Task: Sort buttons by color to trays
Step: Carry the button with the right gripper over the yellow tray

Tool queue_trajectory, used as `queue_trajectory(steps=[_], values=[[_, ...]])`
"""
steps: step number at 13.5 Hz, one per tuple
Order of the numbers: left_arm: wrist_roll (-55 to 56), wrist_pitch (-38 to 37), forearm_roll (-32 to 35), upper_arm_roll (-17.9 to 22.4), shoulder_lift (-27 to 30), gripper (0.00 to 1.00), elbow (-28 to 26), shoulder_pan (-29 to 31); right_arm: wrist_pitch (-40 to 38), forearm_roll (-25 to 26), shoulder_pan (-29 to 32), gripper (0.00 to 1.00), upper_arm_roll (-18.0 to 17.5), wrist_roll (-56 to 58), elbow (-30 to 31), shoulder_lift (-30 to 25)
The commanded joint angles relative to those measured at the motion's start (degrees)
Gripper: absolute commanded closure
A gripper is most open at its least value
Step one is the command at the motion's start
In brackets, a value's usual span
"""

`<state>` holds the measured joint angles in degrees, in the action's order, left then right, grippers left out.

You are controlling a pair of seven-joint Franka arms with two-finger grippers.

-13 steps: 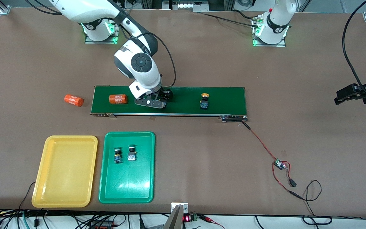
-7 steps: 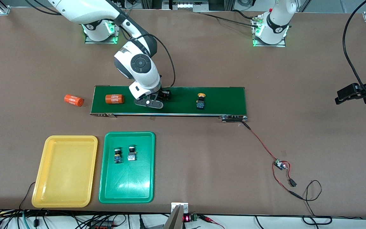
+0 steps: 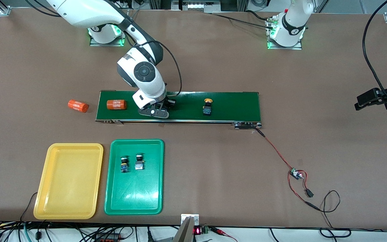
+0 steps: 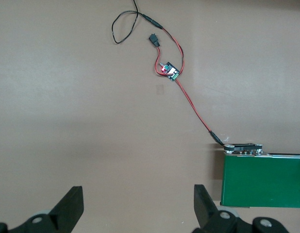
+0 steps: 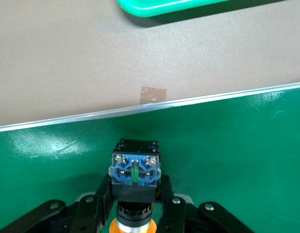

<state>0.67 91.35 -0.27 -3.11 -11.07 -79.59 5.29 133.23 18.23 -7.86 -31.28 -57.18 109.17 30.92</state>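
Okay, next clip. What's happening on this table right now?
The right hand is down on the conveyor belt, its fingers closed around a yellow-capped button. A second yellow-capped button lies on the belt toward the left arm's end, an orange cylinder toward the other end. Two buttons lie in the green tray; nothing lies in the yellow tray. The left hand waits, open.

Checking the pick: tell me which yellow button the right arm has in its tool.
The yellow button on the belt pinched in the right tool. The other yellow button lies on the belt, toward the left arm's end.
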Motion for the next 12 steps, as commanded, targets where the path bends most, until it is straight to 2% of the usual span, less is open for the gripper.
queue_trajectory(steps=[1, 2, 4, 6, 8, 12], values=[[0.4, 0.0, 0.7, -0.7, 1.0, 0.0, -0.3, -0.5, 0.5, 0.6, 1.6, 1.0, 1.6, 3.8, -0.6, -0.5], [0.4, -0.1, 0.4, -0.9, 1.3, 0.0, -0.2, -0.3, -0.9, 0.2, 2.1, 1.0, 1.7, 4.3, -1.8, -0.9], [0.3, -0.1, 0.4, -0.8, 1.2, 0.0, 0.0, 0.1, -9.3, -1.0, 2.5, 1.0, 1.8, 6.8, -8.1, -1.2], [0.3, -0.1, 0.6, -0.8, 1.1, 0.0, 0.0, 0.1, -17.5, -7.3, 3.2, 1.0, 3.9, 15.6, -15.4, -1.3], [0.3, -0.1, 0.7, -0.8, 1.0, 0.0, -0.1, 0.2, -21.4, -9.6, 4.3, 1.0, 6.2, 21.1, -19.9, -1.5], [0.4, -0.2, 0.7, -0.8, 1.0, 0.0, -0.1, -0.2, -24.0, -9.4, 7.8, 1.0, 8.3, 24.6, -21.5, -0.6]])
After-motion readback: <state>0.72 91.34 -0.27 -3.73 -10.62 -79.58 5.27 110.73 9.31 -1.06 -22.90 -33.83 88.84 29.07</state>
